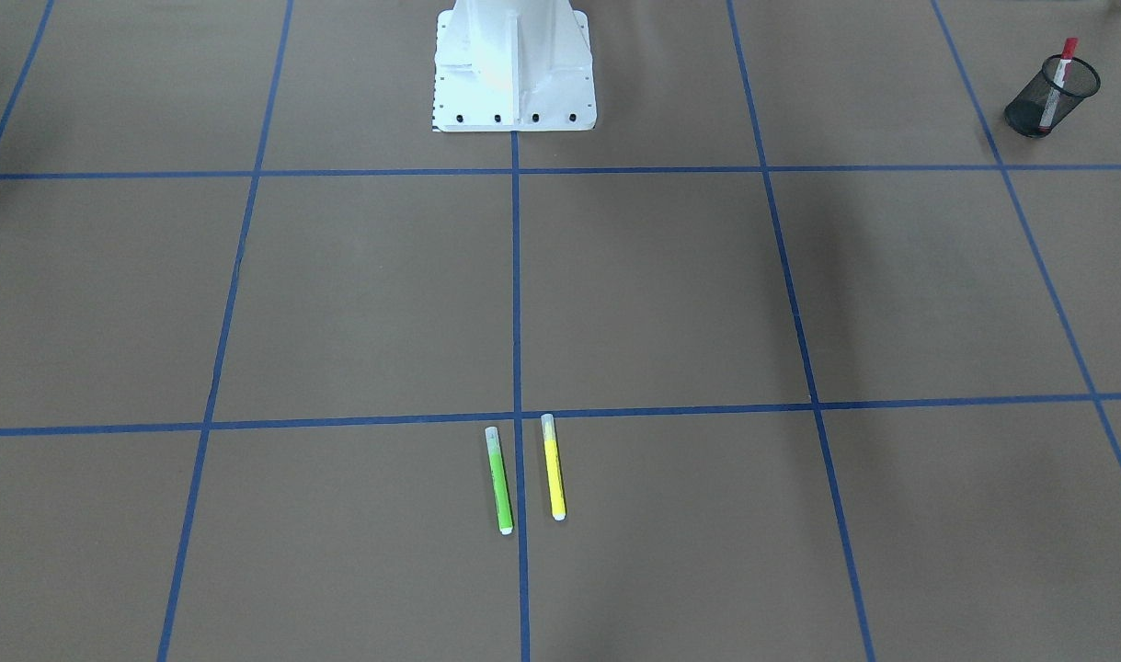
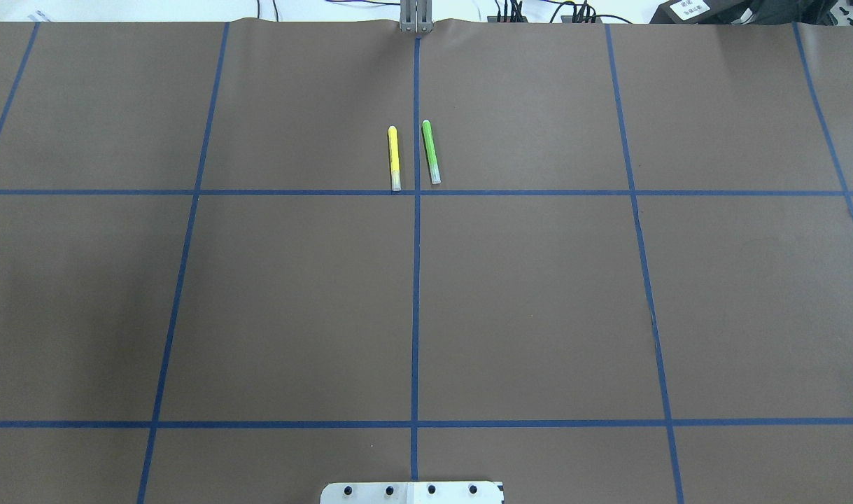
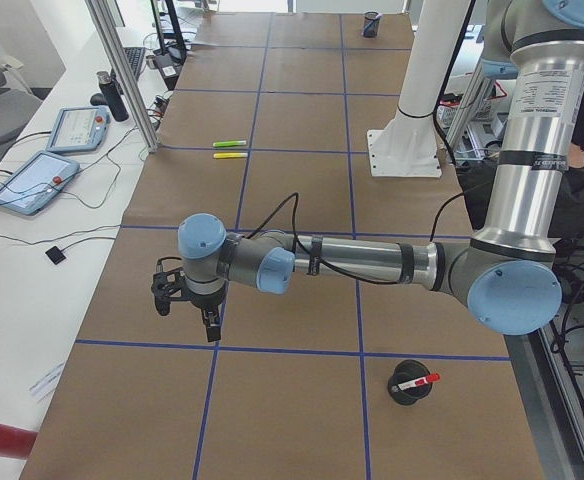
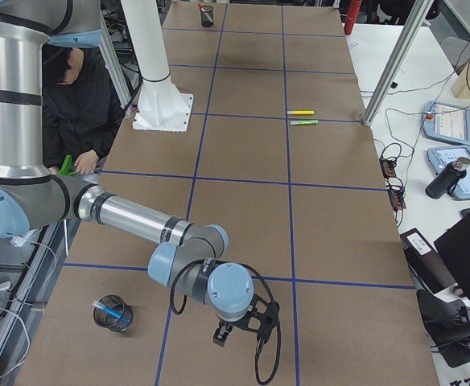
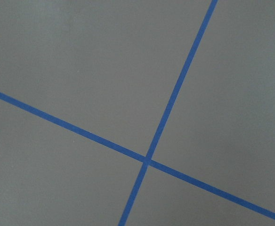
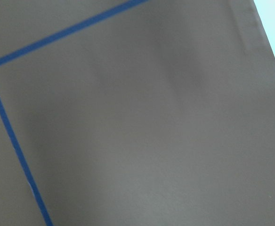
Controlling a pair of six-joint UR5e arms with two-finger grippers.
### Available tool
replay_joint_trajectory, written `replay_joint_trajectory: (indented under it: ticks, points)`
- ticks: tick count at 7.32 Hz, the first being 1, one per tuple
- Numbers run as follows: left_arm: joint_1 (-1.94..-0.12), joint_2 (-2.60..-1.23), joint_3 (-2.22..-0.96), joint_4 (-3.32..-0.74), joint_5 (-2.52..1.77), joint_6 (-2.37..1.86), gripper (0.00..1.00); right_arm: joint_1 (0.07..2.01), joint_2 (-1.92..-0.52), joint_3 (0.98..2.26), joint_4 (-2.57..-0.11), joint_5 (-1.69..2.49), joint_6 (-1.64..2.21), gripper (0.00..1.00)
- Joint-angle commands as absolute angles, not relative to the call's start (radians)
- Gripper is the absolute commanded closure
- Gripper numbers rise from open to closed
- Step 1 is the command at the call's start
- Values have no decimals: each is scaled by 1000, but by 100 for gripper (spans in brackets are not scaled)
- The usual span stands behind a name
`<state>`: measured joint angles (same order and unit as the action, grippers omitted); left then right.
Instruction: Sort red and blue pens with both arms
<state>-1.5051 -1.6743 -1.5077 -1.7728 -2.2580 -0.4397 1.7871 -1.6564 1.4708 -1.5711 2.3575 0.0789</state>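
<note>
The red pen stands in a black mesh cup at the table's end on the robot's left, and it shows again as the red pen in the exterior left view. At the opposite end, the blue pen lies in a second mesh cup. My left gripper hangs well above the brown paper, farther out from me than the red pen's cup. Over the near right squares hovers my right gripper. Both show only in side views, and both are open. Both wrist views show paper and blue tape, and the right one also a pale surface past the paper's edge.
A green marker and a yellow marker lie side by side at the table's far middle. The white pedestal base stands at the robot's edge. A seated person is behind the robot. Tablets and cables lie on the operators' bench.
</note>
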Motion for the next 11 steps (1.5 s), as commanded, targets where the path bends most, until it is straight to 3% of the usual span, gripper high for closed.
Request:
replay_joint_trajectory:
  ticks: [1, 5, 8, 11]
  points:
    - [-1503, -1648, -1512, -1778, -2258, -374, 0, 1672, -1643, 1531, -1470, 2362, 241, 0]
    - [-1500, -1647, -1520, -1775, -2308, -394, 0, 1559, -1545, 1531, -1390, 2361, 247, 0]
    - [-1499, -1647, -1520, -1776, -2309, -394, 0, 1560, -1539, 1664, -1624, 2399, 245, 0]
    - [-1499, -1649, -1523, -1776, -2312, -394, 0, 1562, -1551, 1667, -1628, 2396, 229, 0]
